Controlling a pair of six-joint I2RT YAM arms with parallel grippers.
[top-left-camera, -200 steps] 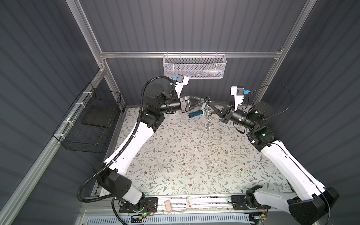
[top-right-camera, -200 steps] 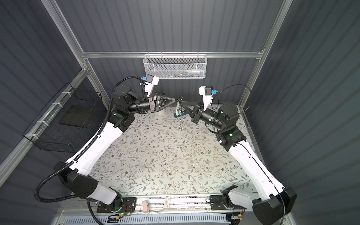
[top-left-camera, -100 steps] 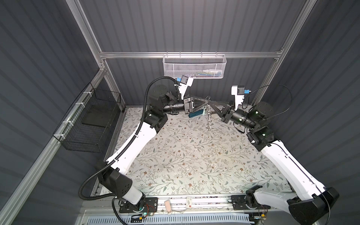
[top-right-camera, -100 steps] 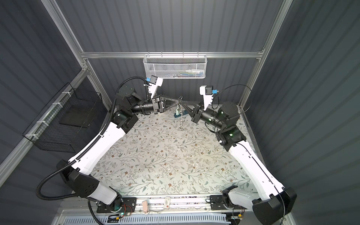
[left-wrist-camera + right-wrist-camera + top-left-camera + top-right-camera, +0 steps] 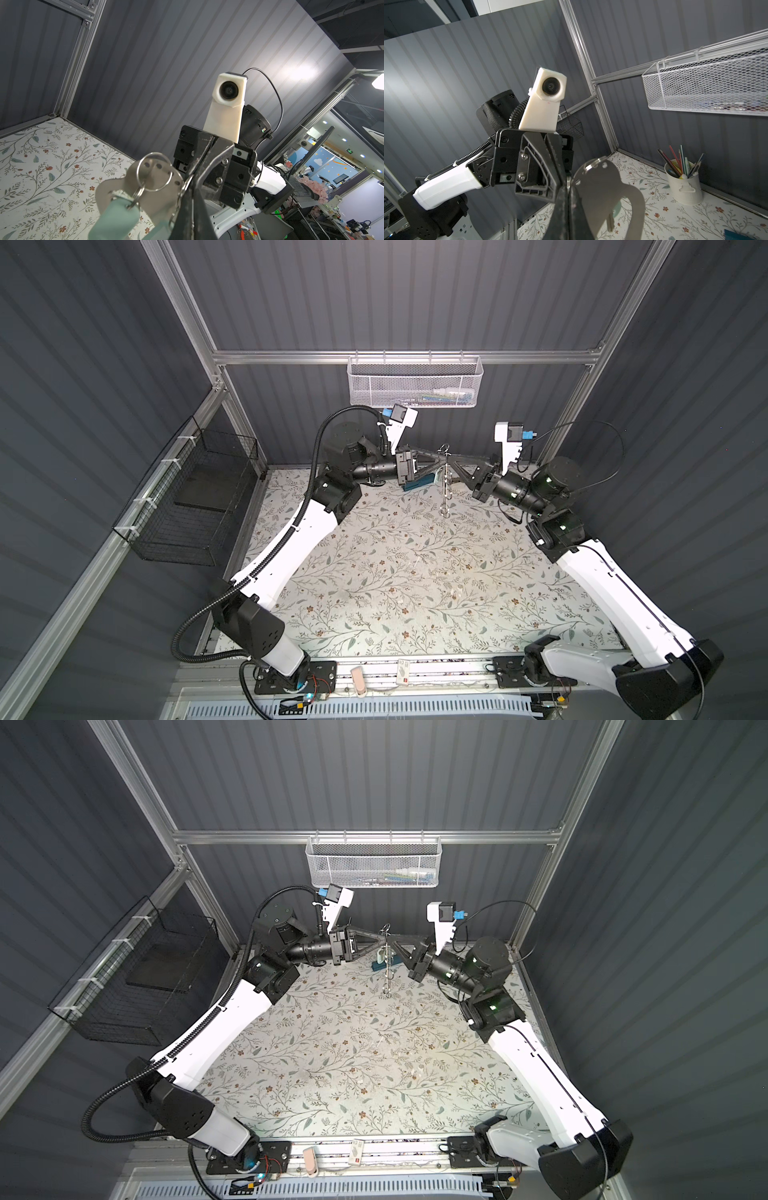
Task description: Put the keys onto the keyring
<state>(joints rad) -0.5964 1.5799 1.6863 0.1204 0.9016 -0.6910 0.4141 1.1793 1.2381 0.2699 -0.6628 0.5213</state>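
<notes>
The keyring hangs edge-on in the air near the back wall in both top views. It is a flat grey plate with silver split rings along its edge. Keys with mint-green tags dangle from it. My left gripper is shut on a split ring at the plate's edge. From the opposite side my right gripper is shut on the same edge. Their tips meet there.
A dark-teal case lies on the floral table under the left gripper. A white cup of pencils stands near the back corner. A white mesh basket hangs on the back wall, a black wire basket on the left wall.
My left arm has reached right to the keyring and its jaws have closed on the plate's edge. The right gripper has kept its hold and place.
</notes>
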